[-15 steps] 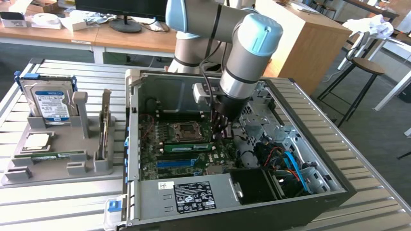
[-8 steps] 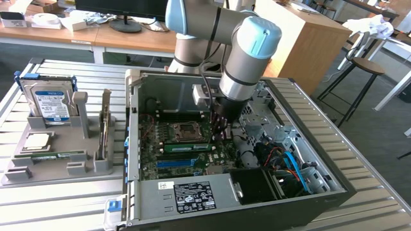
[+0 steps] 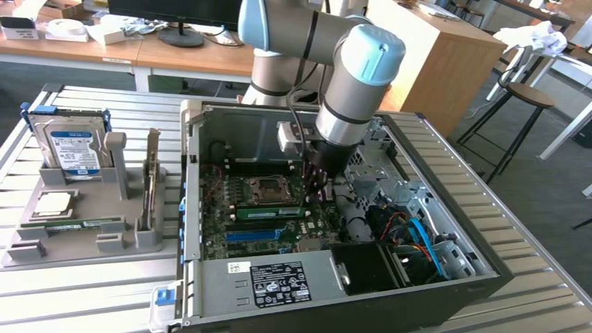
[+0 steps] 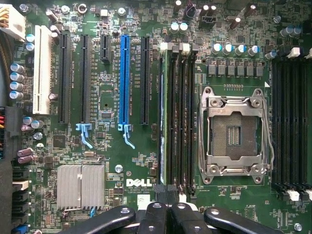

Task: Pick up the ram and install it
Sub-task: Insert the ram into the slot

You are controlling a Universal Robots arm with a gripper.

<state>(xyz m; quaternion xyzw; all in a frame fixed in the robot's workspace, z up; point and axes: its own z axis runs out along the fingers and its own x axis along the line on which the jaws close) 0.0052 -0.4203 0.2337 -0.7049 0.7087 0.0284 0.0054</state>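
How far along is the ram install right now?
Done: the ram stands in the slot beside the processor socket. In hand: nothing; the gripper is shut, poised near the ram's end. Left: whether its latches are clipped I cannot tell.

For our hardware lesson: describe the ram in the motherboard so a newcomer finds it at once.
Inside the computer case, find the metal processor socket on the motherboard. In the tight bank of black slots between it and the blue slot, the ram stands in the bank's slot farthest from the socket: a thin green strip, its neighbours empty.
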